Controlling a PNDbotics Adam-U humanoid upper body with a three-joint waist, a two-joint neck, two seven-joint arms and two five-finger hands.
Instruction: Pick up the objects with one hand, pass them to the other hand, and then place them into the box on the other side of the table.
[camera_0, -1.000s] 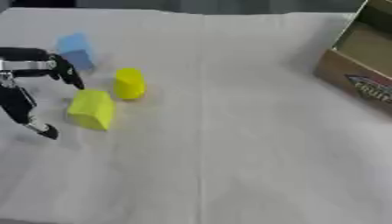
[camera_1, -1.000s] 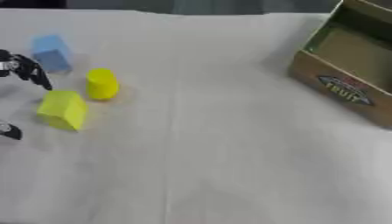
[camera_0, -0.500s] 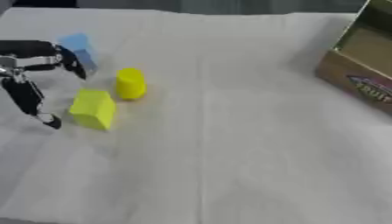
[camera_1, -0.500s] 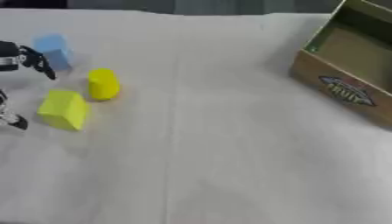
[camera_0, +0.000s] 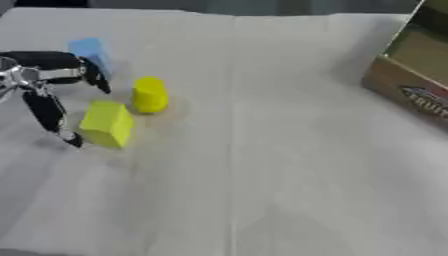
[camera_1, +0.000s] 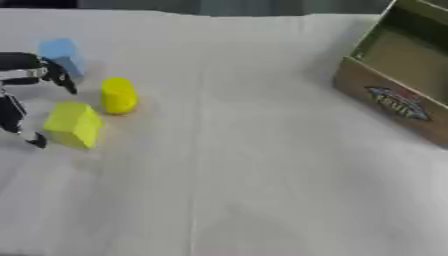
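Left hand (camera_0: 39, 82) spread beside the yellow-green block (camera_0: 106, 124), nothing held yet

Your left hand sits at the left edge of the white surface (camera_0: 262, 165) with its fingers apart: one finger reaches down just left of the yellow-green block, another stretches toward the blue block (camera_0: 90, 52) behind it; your right hand is out of view. The yellow-green block looks like a light, stiff, flat-faced piece, so you would likely do best pinching it across two opposite flat sides; it stands slightly turned, one edge toward you, with no clear long axis. The yellow cylinder (camera_0: 149, 94) stands upright just beyond it, long axis vertical, and its round wall may roll or slip, so take it across the middle. The box (camera_1: 398, 82) waits open at the far right
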